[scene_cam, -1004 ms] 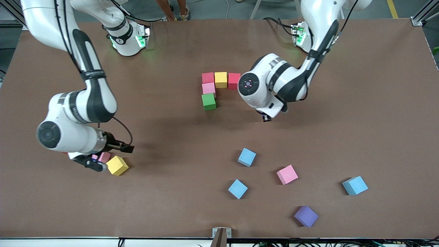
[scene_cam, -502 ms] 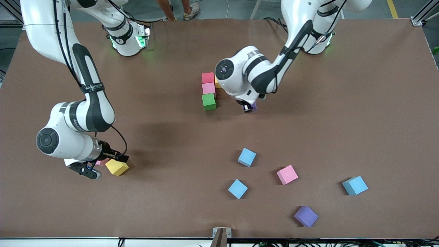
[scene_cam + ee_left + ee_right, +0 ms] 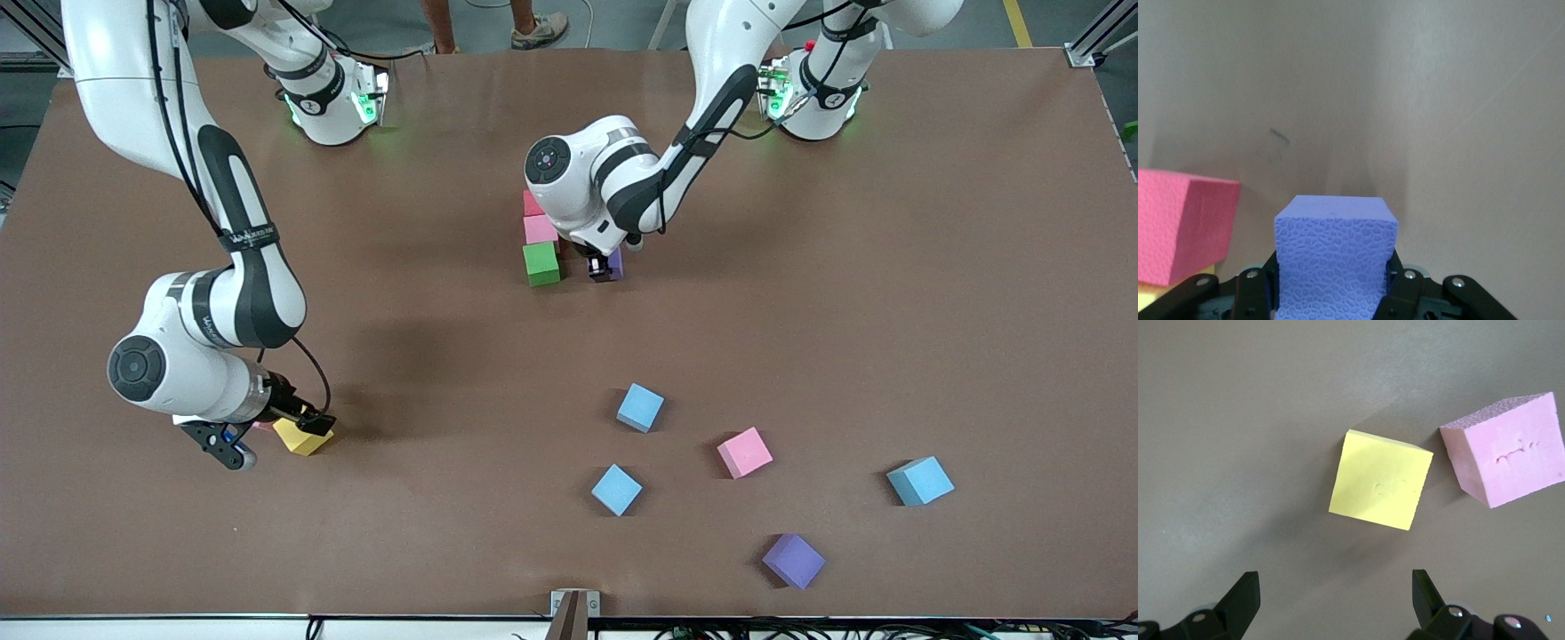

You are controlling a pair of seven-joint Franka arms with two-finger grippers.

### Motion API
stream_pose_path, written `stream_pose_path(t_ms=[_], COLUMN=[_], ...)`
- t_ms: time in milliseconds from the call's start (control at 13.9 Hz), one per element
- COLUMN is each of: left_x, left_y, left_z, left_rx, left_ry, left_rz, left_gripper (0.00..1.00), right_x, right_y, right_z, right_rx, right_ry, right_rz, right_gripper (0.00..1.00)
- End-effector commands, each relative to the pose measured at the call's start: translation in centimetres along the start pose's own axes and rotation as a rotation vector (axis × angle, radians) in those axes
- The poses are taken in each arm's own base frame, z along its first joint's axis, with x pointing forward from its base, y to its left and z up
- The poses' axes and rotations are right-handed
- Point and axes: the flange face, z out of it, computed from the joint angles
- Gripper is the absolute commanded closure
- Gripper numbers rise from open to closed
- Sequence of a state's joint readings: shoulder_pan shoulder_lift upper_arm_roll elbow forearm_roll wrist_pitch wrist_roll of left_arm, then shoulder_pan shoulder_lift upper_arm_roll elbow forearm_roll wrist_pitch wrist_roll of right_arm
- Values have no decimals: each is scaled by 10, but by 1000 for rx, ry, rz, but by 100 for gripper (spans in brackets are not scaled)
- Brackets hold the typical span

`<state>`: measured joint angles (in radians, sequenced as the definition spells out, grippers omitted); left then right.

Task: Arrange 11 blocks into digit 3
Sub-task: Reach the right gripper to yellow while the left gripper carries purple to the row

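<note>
The started digit 3 (image 3: 542, 242) sits upper centre of the front view — red, pink and green cubes touching; loose blocks lie lower right. The left gripper (image 3: 603, 268) is clamped on a purple block (image 3: 1335, 257) beside the green cube (image 3: 540, 264); the foam looks light and soft, best pinched on flat opposite faces. The right gripper (image 3: 267, 433) hangs spread wide, empty, over a yellow block (image 3: 1381, 479) — lower left.

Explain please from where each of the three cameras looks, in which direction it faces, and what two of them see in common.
Front view: high across the table, facing both arms' bases; shows both arms, the cluster's green block, loose blocks.
Left wrist view: on the left arm's wrist; the left gripper shut on a purple block, a red block beside.
Right wrist view: on the right wrist, looking down; open right gripper over a yellow block and pink block.
Shared: front and right wrist both show that yellow block.
</note>
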<state>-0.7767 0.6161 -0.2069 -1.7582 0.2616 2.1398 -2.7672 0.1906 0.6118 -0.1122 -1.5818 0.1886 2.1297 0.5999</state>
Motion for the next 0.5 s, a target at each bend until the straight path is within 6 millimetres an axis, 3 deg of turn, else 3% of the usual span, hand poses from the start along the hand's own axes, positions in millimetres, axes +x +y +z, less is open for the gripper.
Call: stream_pose_path(t_ms=[0, 430], left_x=[-13, -28], left_y=[-7, -19], left_z=[-5, -13], left_rx=[-27, -51], left_ry=[-44, -105], left_rz=[-128, -164], left_gripper=[93, 93], right_x=[2, 21], right_y=[6, 18], right_z=[6, 19], right_rx=[-8, 10], right_ry=[-1, 36], right_rz=[78, 126], right_gripper=[0, 0])
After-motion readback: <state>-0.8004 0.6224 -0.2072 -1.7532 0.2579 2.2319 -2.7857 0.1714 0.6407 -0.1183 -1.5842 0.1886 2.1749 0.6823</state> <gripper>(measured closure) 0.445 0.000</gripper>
